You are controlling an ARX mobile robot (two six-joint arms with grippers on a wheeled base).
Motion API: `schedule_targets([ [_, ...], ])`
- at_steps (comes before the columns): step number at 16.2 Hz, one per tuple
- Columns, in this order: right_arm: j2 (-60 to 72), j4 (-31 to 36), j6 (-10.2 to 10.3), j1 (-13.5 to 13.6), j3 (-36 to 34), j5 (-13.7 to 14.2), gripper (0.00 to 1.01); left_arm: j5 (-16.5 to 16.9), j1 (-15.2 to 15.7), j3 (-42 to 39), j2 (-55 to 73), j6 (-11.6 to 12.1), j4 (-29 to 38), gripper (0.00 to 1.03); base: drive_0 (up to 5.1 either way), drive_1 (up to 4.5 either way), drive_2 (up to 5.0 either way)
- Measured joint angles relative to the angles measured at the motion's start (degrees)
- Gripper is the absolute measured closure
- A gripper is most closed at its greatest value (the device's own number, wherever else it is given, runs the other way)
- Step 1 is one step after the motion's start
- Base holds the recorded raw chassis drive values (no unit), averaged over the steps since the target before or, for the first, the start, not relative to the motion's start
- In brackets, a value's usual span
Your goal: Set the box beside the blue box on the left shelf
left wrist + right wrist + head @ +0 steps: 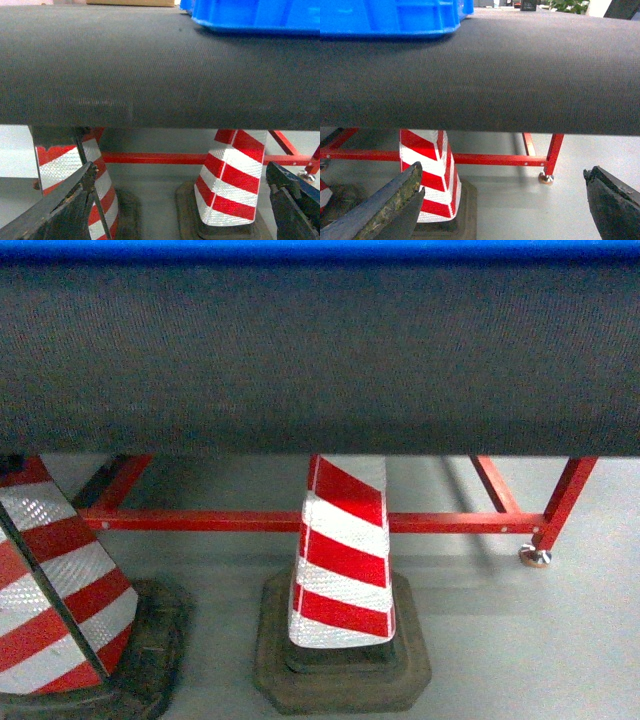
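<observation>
The box (390, 17) sits on the dark belt (320, 350), beyond its rolled front edge, while the left gripper (185, 205) and right gripper (505, 200) hang below that edge, both wide open and empty, likely poised to rise and grasp it.

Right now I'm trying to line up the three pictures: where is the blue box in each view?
Head: the box is only a thin blue strip along the top edge.
Left wrist: top right corner, on the dark belt.
Right wrist: top left corner.
Shared landmark: the red-and-white striped cone under the belt.
</observation>
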Motion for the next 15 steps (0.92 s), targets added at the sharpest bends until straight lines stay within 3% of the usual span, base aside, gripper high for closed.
schedule_targets([
  [15, 0.0, 0.3, 0.0, 0.0, 0.0, 0.0, 0.03, -0.1, 0.0, 0.0, 0.0, 0.0, 0.3, 0.05, 0.0, 0.0, 0.0],
])
